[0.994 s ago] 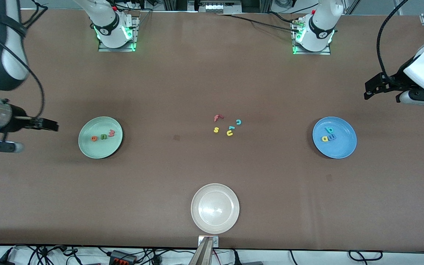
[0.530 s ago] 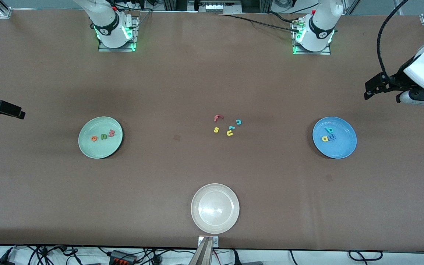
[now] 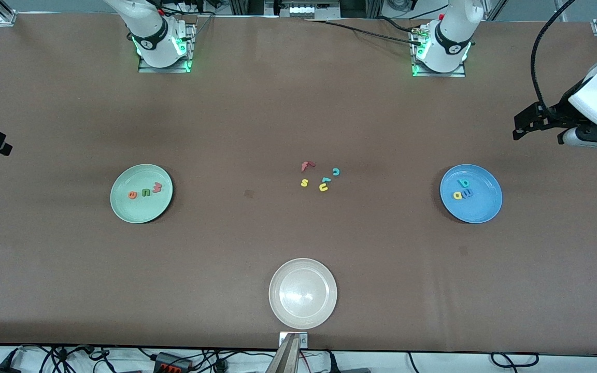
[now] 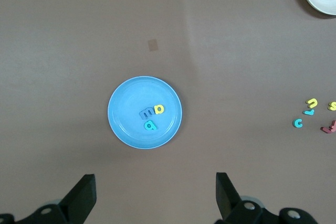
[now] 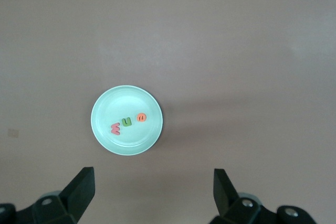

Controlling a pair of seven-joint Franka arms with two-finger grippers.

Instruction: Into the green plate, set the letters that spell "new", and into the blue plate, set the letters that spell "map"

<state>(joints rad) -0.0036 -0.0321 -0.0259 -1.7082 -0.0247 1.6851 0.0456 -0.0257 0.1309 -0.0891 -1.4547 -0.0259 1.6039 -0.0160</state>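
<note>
The green plate (image 3: 127, 208) holds the orange "e" (image 3: 132, 195), olive "n" (image 3: 145, 192) and pinkish "w" (image 3: 157, 188) in a row. The blue plate (image 3: 486, 206) holds the yellow "a" (image 3: 457, 195), blue "m" (image 3: 468, 193) and teal "b" (image 3: 464, 183). My left gripper (image 3: 517, 128) hangs open and empty over bare table at the left arm's end, with the blue plate (image 4: 123, 121) below in its wrist view. My right gripper (image 5: 153, 170) is open and empty high over the right arm's end. The green plate (image 5: 110, 108) lies below it.
A cream-white plate (image 3: 324, 311) stands near the table's front edge, at the middle. Loose letters lie mid-table: a red "f" (image 3: 306, 166), a yellow "s" (image 3: 304, 182), a teal "c" (image 3: 336, 171), a yellow "u" (image 3: 323, 187) and another teal piece (image 3: 325, 180).
The right arm has drawn back from beside the green plate toward its end of the table and has largely left the front view. The left arm and all letters have stayed still.
</note>
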